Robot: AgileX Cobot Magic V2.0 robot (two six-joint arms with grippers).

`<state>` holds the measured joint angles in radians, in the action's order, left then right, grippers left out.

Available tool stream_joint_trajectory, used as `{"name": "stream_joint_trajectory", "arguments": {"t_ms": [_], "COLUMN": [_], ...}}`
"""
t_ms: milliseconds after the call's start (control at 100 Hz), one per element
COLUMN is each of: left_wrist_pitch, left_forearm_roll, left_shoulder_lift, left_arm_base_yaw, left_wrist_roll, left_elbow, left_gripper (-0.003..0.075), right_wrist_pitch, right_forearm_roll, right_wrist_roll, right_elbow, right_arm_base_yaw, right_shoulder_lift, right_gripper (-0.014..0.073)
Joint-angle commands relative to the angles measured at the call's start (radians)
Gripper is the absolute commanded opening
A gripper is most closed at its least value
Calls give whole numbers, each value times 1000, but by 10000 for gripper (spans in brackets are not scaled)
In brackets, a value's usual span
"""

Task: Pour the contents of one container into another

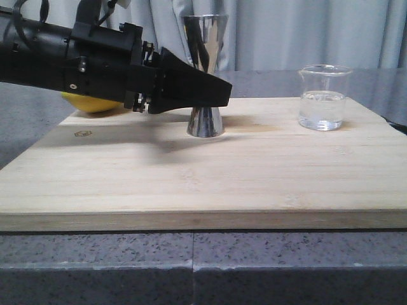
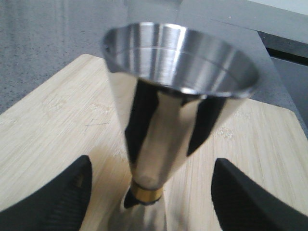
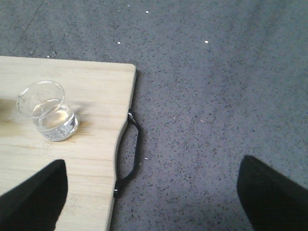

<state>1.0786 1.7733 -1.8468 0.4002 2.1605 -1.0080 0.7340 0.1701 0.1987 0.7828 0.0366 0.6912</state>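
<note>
The steel hourglass jigger stands upright near the middle of the wooden board. My left gripper reaches in from the left at the height of its waist. In the left wrist view the jigger sits between the fingers of the left gripper, which is open and does not touch it. The clear glass beaker, partly filled with clear liquid, stands at the board's back right. My right gripper hangs open over the grey table beside the board, away from the beaker.
A yellow round object lies on the board behind the left arm. The board has a black handle on its right edge. Grey speckled tabletop surrounds the board, and curtains hang behind.
</note>
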Motion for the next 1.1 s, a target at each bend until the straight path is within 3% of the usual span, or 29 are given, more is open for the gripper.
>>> {"name": "stream_joint_trajectory", "arguments": {"t_ms": [0,1090], "left_wrist_pitch": [81,51], "left_forearm_roll": [79,79], "left_shoulder_lift": [42,37], "left_arm_base_yaw": [8,31], "left_wrist_roll": [0,0], "left_elbow": [-28,-59], "left_gripper": [483,479], "right_wrist_pitch": [-74,-74], "right_forearm_roll": [6,6], "right_wrist_roll": [13,13], "right_elbow": [35,35], "right_arm_base_yaw": [4,4], "right_shoulder_lift": [8,8], "right_gripper": [647,647]}}
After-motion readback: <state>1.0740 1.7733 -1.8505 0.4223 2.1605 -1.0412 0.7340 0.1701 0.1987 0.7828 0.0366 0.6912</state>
